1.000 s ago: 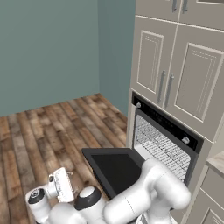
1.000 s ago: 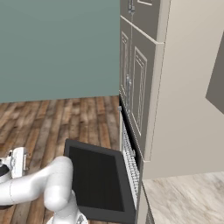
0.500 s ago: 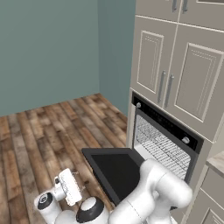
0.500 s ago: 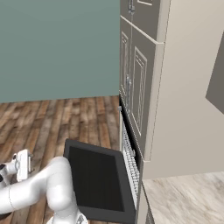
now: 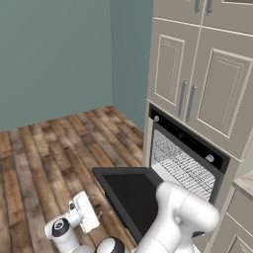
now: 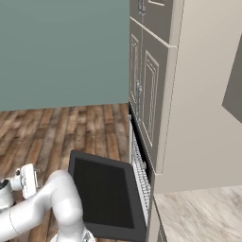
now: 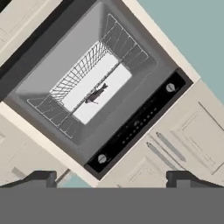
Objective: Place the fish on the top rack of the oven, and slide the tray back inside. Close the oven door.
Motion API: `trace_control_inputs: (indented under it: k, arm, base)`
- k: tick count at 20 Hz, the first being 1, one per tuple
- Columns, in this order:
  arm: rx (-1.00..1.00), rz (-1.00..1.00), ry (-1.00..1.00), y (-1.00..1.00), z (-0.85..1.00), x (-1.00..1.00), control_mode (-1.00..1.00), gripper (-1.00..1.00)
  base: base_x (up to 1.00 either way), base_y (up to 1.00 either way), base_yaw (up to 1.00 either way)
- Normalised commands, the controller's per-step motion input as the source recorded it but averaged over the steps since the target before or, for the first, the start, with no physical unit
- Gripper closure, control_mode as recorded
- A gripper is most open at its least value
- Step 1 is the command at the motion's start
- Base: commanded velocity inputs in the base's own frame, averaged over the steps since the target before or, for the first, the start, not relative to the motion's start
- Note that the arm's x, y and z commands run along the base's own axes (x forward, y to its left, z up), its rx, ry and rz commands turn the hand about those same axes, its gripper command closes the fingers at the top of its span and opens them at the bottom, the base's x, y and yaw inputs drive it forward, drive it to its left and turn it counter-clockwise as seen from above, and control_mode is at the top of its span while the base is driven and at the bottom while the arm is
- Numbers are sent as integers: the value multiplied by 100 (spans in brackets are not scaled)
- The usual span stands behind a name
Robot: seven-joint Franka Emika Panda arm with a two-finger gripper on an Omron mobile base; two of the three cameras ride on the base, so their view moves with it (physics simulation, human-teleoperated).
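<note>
The oven [image 7: 140, 122] stands open, and the small grey-brown fish [image 7: 97, 93] lies on the silver wire top rack [image 7: 74, 76] inside its pale cavity. The oven door [image 5: 133, 192] hangs down flat in front of the oven [image 5: 190, 143], with the rack [image 5: 180, 165] visible behind it. My gripper [image 7: 111, 177] is open and holds nothing; it looks at the oven from some way off. The hand [image 5: 83, 216] sits low over the wood floor, left of the door [image 6: 101, 191], and appears again at the left edge [image 6: 26, 182].
Beige panelled cabinet doors [image 5: 197, 84] with silver handles rise above the oven. A tall cabinet side [image 6: 198, 94] and a stone counter [image 6: 198, 212] stand to the right. Wood floor [image 5: 54, 148] stretches left toward the teal wall.
The hand has crept slightly lower and a little toward the oven. The fish, rack and door have not moved.
</note>
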Motion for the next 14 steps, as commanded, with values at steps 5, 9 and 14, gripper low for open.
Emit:
trace_control_inputs:
  k: [5, 9, 14]
  arm:
    - [3, 0, -16, 3, -76, 45, -100, -100]
    - [0, 0, -11, 30, -69, 51, -100, -100]
    - [0, 0, -11, 47, -65, 49, -100, -100]
  base:
    - [0, 0, 0]
    - [0, 0, 0]
    - [0, 0, 0]
